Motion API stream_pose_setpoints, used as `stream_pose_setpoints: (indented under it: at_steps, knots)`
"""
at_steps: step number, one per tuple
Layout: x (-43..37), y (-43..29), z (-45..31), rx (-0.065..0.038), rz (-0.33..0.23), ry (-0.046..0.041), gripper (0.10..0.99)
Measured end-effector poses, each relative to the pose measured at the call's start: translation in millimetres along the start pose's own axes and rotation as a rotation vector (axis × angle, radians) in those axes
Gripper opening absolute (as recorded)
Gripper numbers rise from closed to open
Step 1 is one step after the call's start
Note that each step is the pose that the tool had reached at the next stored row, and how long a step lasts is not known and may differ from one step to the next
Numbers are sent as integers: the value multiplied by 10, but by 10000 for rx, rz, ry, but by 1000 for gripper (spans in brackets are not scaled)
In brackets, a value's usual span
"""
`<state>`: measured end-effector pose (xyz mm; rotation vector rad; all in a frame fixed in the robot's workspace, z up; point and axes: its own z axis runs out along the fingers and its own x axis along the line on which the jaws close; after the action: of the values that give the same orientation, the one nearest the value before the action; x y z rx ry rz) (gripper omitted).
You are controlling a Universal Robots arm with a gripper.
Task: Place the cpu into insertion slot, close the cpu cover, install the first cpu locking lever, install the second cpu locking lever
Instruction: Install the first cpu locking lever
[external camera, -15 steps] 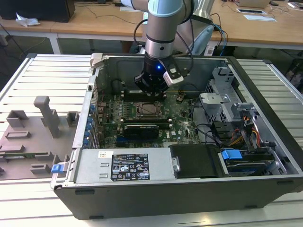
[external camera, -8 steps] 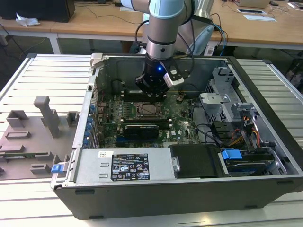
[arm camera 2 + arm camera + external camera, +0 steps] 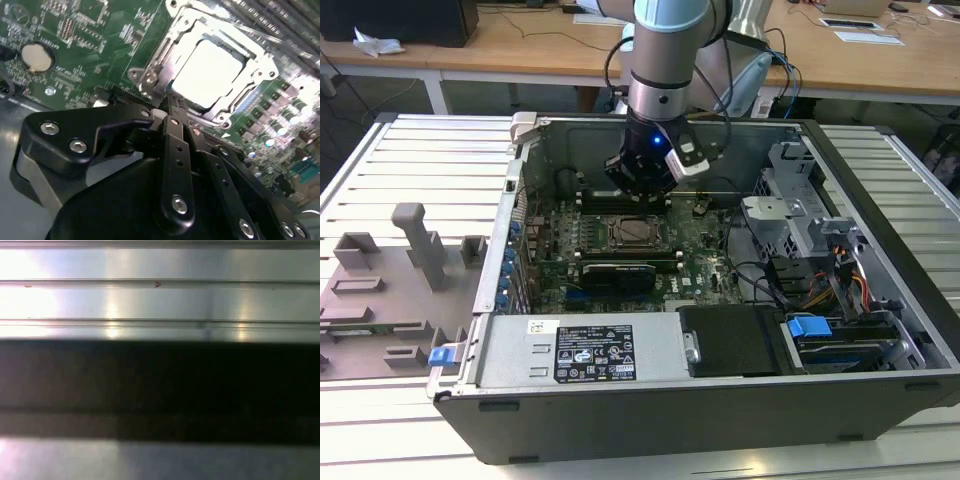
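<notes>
In the second wrist view, the cpu (image 3: 212,72) is seen seated in the insertion slot (image 3: 165,57), framed by the cpu cover (image 3: 235,47), which appears lowered. The hand (image 3: 170,107) is pressed together, pinching nothing, its tip at the socket's edge, far inside the computer case (image 3: 650,420). A slip could scrape the motherboard (image 3: 75,60) or leave the cover unlatched.

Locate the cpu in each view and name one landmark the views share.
Exterior view: the cpu sits mid-motherboard, just below the gripper.
Second wrist view: the cpu is the bright square inside the cpu cover, beyond the black fingers.
First wrist view: ribbed metal and a dark band.
Shared landmark: the cpu cover.
</notes>
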<state>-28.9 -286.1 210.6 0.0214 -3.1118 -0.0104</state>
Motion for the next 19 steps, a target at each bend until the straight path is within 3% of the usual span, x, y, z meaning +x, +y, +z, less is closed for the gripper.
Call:
stream_pose_setpoints:
  at_steps: [3, 5, 15, 17, 19]
  knots:
    - [76, -356, 0, -29, -2, -1, 106]
    - [79, -356, -63, -29, -1, -1, 106]
    - [92, -353, -525, -28, -1, -1, 106]
    - [93, -352, -573, -29, -1, -1, 106]
    - [93, -352, -573, -35, -2, -3, 106]
